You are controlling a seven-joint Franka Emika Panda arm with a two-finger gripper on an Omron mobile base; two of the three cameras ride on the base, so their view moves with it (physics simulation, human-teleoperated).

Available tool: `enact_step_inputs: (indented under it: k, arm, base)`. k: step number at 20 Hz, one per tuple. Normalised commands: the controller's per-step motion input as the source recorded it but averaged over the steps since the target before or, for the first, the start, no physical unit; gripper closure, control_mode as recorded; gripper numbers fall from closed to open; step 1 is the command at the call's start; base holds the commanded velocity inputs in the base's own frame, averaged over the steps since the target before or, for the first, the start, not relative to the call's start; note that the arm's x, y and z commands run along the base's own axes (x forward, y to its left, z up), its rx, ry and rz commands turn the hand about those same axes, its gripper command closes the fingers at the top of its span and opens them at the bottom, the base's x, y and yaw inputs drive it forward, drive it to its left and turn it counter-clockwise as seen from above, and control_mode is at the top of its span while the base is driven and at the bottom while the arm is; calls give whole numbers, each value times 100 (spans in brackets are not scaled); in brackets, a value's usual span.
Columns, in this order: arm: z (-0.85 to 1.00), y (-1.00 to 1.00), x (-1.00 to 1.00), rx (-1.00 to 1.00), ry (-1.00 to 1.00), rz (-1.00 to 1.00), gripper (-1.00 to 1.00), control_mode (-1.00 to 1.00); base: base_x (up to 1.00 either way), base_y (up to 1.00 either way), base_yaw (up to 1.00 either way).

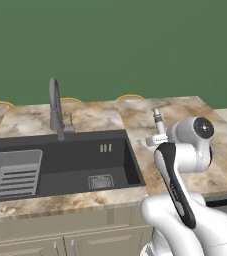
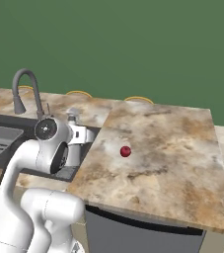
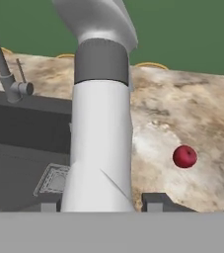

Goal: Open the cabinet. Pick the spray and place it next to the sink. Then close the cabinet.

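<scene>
My gripper (image 3: 103,201) is shut on the spray (image 3: 101,143), a tall pale grey bottle with a darker neck that stands upright between the two finger tips (image 3: 155,200). In the left base view the spray (image 1: 158,120) pokes up above the gripper (image 1: 156,140), just right of the sink (image 1: 133,165) over the marbled counter. From the right base view the spray (image 2: 74,150) and gripper (image 2: 82,134) sit at the sink's (image 2: 5,124) right edge. Whether the bottle's base touches the counter is hidden by my arm. The cabinet is below the sink counter.
A gooseneck faucet (image 1: 55,107) rises behind the basin, and a grey dish rack (image 1: 14,172) lies in its left part. A small red ball-like fruit (image 2: 126,151) rests on the counter (image 2: 172,163) to the right of the gripper. Green wall stands behind.
</scene>
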Motion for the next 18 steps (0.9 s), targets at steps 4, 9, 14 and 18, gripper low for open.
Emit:
enact_step_inputs:
  k: [4, 9, 14, 18]
  arm:
    - [-1, -11, 38, 0, 0, 2, 100, -100]
    - [-4, -14, 54, 0, 0, 1, 100, -100]
    - [-16, -5, 46, 0, 0, 0, 100, -100]
    - [-28, 0, 32, 0, 0, 0, 100, -100]
  base:
    - [0, 0, 0]
    - [0, 0, 0]
    - [0, 0, 0]
    - [0, 0, 0]
